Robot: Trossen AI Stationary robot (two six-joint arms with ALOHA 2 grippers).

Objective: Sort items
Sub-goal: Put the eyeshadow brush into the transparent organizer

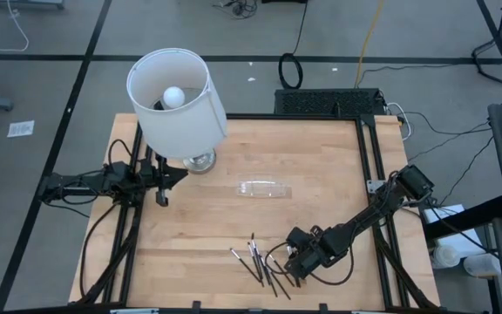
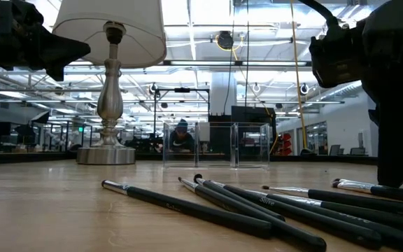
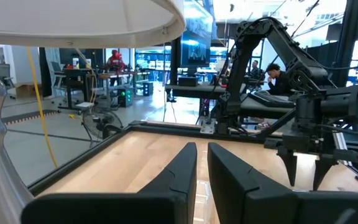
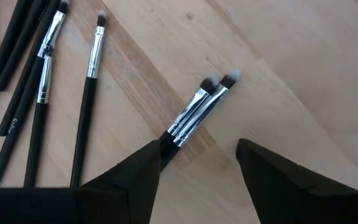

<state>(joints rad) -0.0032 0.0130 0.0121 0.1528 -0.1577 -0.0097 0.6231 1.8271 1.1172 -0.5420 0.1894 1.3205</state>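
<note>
The items (image 1: 260,260) are several thin black brushes with silver ferrules, lying flat and fanned out on the wooden table near its front edge (image 2: 257,210). My right gripper (image 1: 296,264) hangs over their right end, pointing steeply down, open. In its wrist view two brushes (image 4: 197,112) lie side by side, their handles running behind one finger; the others (image 4: 42,81) lie farther off. I see no touch. My left gripper (image 1: 174,179) waits level at the table's left, by the lamp, fingers nearly together (image 3: 202,155) with nothing between them.
A white-shaded lamp (image 1: 177,100) stands on its silver base (image 1: 200,160) at the far left. A small clear plastic tray (image 1: 264,188) sits mid-table, behind the brushes (image 2: 215,143). Bare wood lies between tray and brushes. A person (image 2: 182,136) sits in the room beyond.
</note>
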